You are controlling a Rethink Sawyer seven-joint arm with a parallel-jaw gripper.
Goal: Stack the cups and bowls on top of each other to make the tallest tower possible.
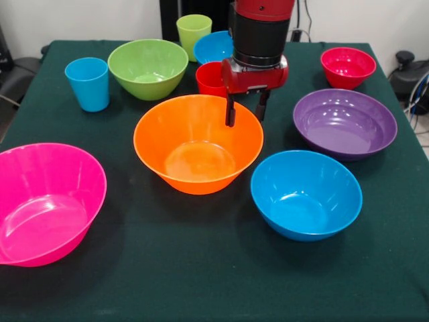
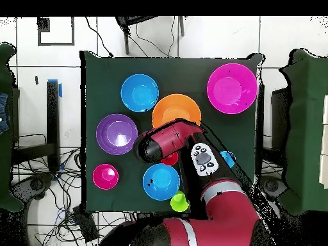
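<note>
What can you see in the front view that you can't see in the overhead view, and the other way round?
Only the front view shows the big green bowl and the robot's hand, its two fingers apart above the far rim of the orange bowl. From above, the arm hides both.

Only the overhead view shows most of the red arm.

Both views show the orange bowl, the pink bowl, the purple bowl and the lime green cup.
</note>
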